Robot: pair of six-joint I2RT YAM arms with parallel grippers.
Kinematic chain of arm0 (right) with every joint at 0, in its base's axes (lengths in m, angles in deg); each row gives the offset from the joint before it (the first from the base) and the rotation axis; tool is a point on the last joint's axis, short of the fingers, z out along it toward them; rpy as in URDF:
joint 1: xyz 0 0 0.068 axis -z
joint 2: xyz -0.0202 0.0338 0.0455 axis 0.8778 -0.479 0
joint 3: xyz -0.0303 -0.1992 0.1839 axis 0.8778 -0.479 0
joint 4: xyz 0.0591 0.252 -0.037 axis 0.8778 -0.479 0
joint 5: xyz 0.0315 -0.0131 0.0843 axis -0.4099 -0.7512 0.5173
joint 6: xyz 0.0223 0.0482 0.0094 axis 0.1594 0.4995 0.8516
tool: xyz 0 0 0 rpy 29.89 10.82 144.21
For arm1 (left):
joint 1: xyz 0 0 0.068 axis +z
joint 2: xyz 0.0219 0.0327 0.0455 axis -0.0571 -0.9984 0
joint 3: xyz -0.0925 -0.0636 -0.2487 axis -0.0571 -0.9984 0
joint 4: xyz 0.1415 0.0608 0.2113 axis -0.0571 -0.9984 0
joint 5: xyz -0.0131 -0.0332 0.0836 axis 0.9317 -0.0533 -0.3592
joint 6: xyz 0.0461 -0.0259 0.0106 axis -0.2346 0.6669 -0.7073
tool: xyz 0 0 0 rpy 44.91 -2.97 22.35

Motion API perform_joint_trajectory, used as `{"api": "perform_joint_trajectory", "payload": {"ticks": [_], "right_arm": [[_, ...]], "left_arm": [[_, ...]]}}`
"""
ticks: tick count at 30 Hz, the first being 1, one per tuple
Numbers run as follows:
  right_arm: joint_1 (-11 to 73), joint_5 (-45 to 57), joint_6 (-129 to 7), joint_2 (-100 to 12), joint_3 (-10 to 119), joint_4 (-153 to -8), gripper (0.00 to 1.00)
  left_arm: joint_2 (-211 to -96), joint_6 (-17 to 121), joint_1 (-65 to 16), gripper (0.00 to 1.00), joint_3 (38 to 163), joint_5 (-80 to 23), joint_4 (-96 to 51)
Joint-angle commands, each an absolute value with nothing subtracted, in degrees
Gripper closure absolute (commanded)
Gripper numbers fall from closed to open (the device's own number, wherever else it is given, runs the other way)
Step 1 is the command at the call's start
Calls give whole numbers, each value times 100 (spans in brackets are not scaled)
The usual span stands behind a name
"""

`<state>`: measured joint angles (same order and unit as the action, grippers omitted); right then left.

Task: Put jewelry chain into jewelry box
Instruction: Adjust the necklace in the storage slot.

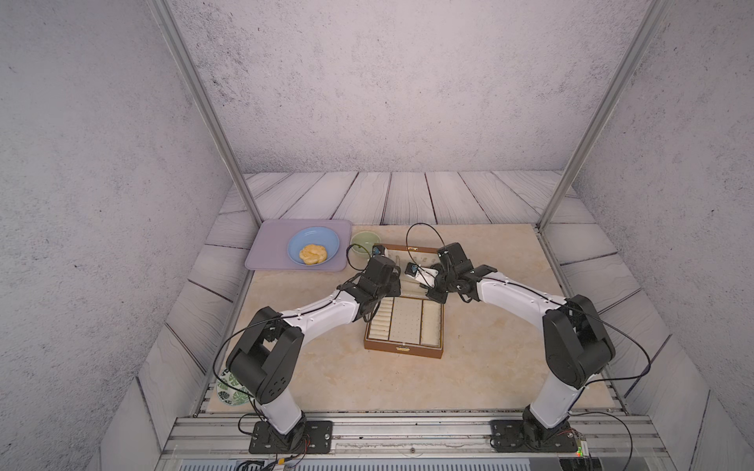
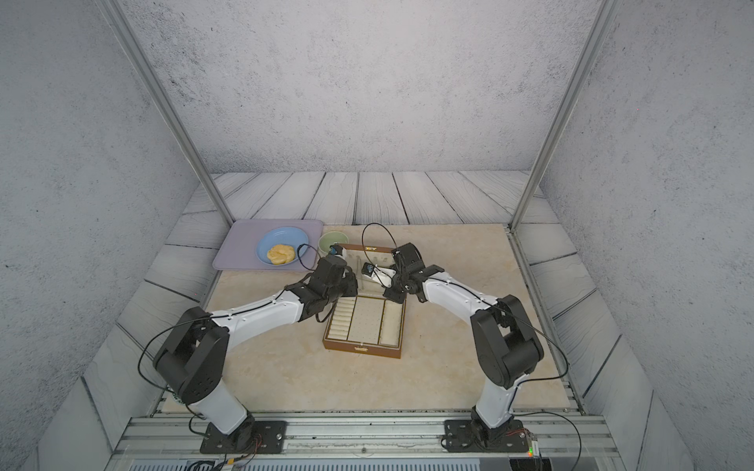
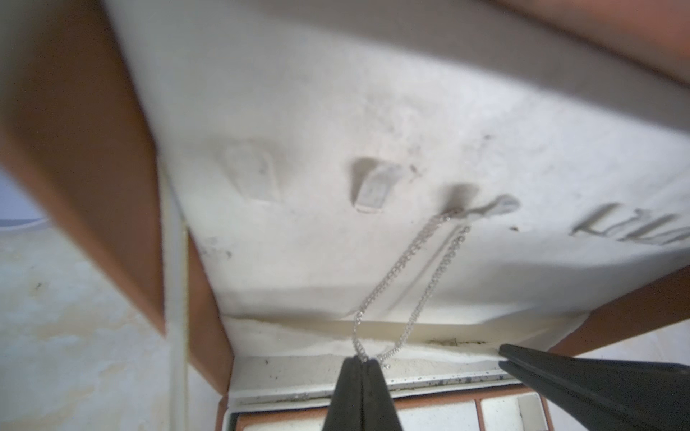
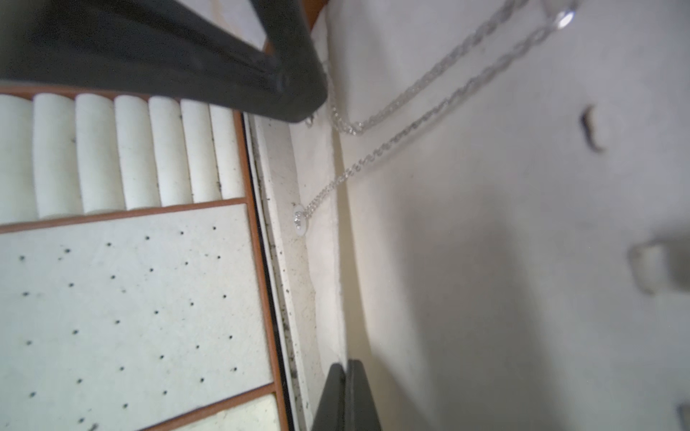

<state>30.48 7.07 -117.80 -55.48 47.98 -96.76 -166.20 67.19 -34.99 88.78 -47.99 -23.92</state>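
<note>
Left wrist view has the jewelry chain hanging limp from a hook in the open lid of the jewelry box, its lowest loop pinched in your clenched left gripper. Expect it to be light, slack, slippery and prone to snagging; hold several links together. Beside that hand, your right gripper is clenched on the edge of the lid's lining.

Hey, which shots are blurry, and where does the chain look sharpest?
Left wrist view: the jewelry box wall is smeared out of focus, the jewelry chain moderately sharp. Right wrist view: chain links and ring rolls crispest, the lid hook blurred. Both top views: chain too fine to make out clearly.
</note>
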Motion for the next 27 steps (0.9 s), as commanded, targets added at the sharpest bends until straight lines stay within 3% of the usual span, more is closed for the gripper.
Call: {"api": "perform_joint_trajectory", "payload": {"ticks": [1, 21, 24, 27], "right_arm": [[3025, 954, -11763, -5317, 4679, -9776, 100], [3006, 995, -11792, -5323, 4685, -9845, 100], [3002, 985, -11791, -5331, 4685, -9847, 100], [3011, 977, -11797, -5344, 4693, -9845, 100]], "left_arm": [[-16702, 6610, -3461, 100, 9113, -4806, -2406], [-17174, 6682, -3461, 100, 9434, -4616, -2603], [-17157, 6682, -3461, 83, 9441, -4636, -2634], [-17123, 6698, -3461, 78, 9407, -4675, -2634]]}}
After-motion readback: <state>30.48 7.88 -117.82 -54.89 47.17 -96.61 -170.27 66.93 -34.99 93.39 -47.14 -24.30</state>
